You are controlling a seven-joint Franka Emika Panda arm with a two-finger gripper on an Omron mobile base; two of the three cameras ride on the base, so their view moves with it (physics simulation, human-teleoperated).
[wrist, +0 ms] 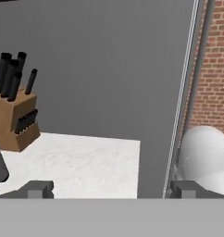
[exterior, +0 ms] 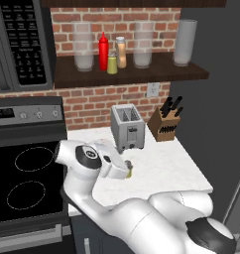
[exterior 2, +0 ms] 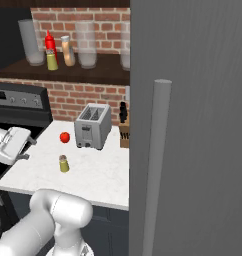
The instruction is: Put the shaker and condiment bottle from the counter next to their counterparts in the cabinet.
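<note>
The two-finger tool [wrist: 111,189] on the white arm stands spread wide with nothing between its small dark fingertips [wrist: 39,189], low over the white marble desk [wrist: 86,162] and looking across it toward the tan wooden knife block with black handles [wrist: 14,115] and a grey panel beyond. In the right base view the white hand sits at the left edge of the desk [exterior 2: 93,175], apart from the small squat yellow-olive shaker with a grey-brown cap [exterior 2: 64,163], which stands upright on the marble. In the left base view that shaker [exterior: 128,170] peeks out just beside the arm's wrist. Behind it stand the silver two-slot toaster [exterior 2: 93,126] and, to its left, a small red round fruit [exterior 2: 65,137]. Up on the dark brown wooden shelf with a red brick back [exterior: 132,74], the tan-peach plastic bottle with a white cap [exterior: 121,52] already stands upright just beside the tall slim red squeeze bottle [exterior: 103,51] and the small yellow-green twin shaker [exterior: 112,64], all grouped between clear glass jars [exterior: 84,47]. A black stove top [exterior: 23,183] lies left of the desk.
</note>
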